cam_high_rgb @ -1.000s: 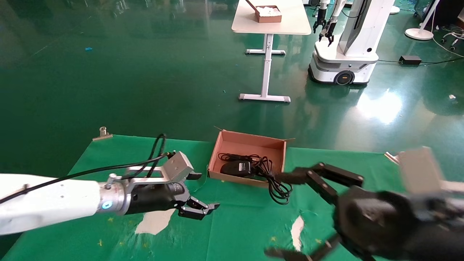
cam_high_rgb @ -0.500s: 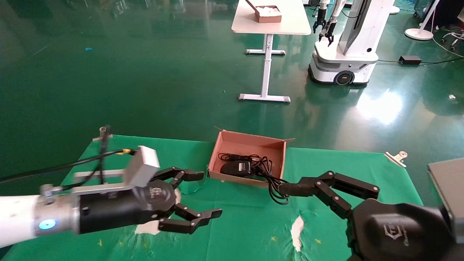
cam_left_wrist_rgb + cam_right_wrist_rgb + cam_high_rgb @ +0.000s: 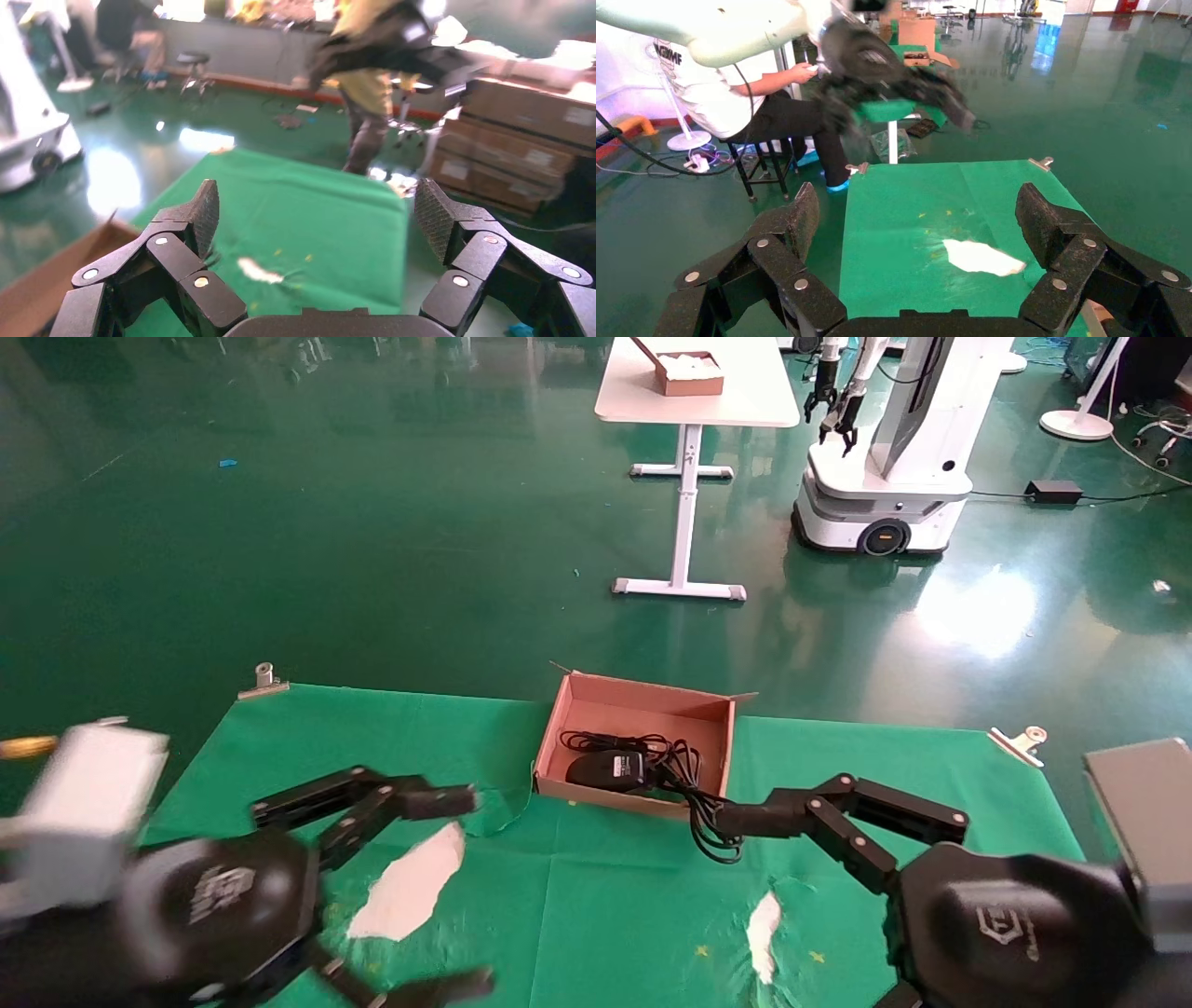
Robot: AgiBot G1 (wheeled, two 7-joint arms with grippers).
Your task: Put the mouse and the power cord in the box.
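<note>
The box point(image 3: 715, 728) stands on the green cloth at the table's far middle. Inside it lies the mouse point(image 3: 605, 769), with its thin wire along the back. The power cord point(image 3: 710, 820) spills in loops over the box's front right wall onto the cloth. My right gripper point(image 3: 916, 210) is open and holds nothing. Its upper finger point(image 3: 792, 808) ends just right of the cord loops, apparently not touching them. My left gripper point(image 3: 461, 890) is open and holds nothing, raised at the near left, well away from the box.
The green cloth point(image 3: 605, 915) has white torn patches point(image 3: 410, 882) point(image 3: 764, 924) and metal clips point(image 3: 264, 680) point(image 3: 1020, 742) at its far corners. Beyond stand a white table point(image 3: 694, 393) with another brown box and a white robot point(image 3: 885, 449). A seated person point(image 3: 758, 105) is by the table's left end.
My left arm has pulled back toward the near left and turned, its gripper staying open. My right gripper drew back a little, then held still by the cord loops. Mouse and cord have not moved.
</note>
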